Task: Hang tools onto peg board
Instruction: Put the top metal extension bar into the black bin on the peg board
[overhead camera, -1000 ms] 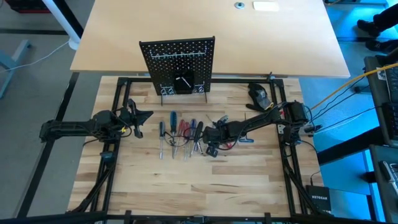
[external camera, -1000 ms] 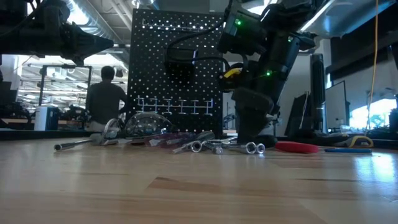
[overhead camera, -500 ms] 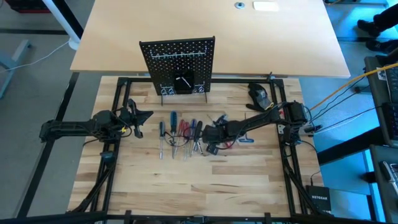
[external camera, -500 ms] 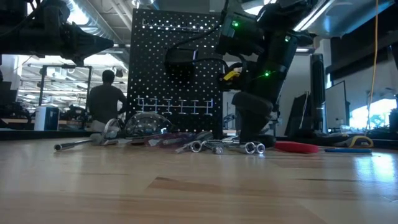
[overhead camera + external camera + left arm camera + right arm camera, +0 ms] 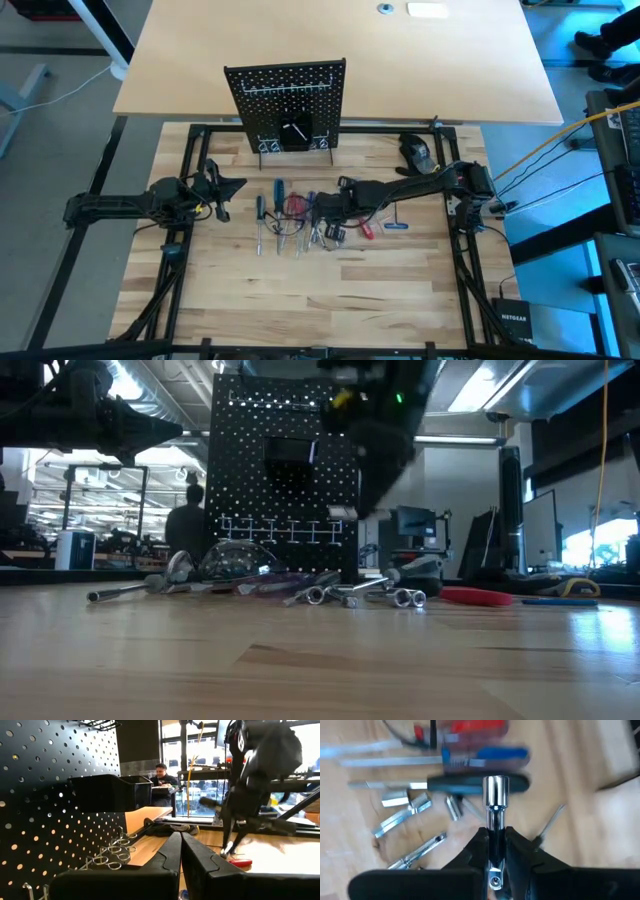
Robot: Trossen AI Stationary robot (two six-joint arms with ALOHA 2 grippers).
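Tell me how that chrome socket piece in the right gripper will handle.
The socket piece looks like solid polished metal: probably stiff, and slippery where the right gripper pinches its narrow stem. Being round, it would likely roll if dropped.

room: bright windows (image 5: 590, 545) at right; ceiling light strip (image 5: 480, 385) | person (image 5: 188, 525) seated beyond the surface's far edge | grey floor (image 5: 50, 130)

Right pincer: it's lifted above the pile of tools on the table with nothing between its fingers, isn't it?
Not quite. The right pincer is above the pile of tools on the table, but it is not empty: the right wrist view shows its fingers closed on a shiny silver socket tool.
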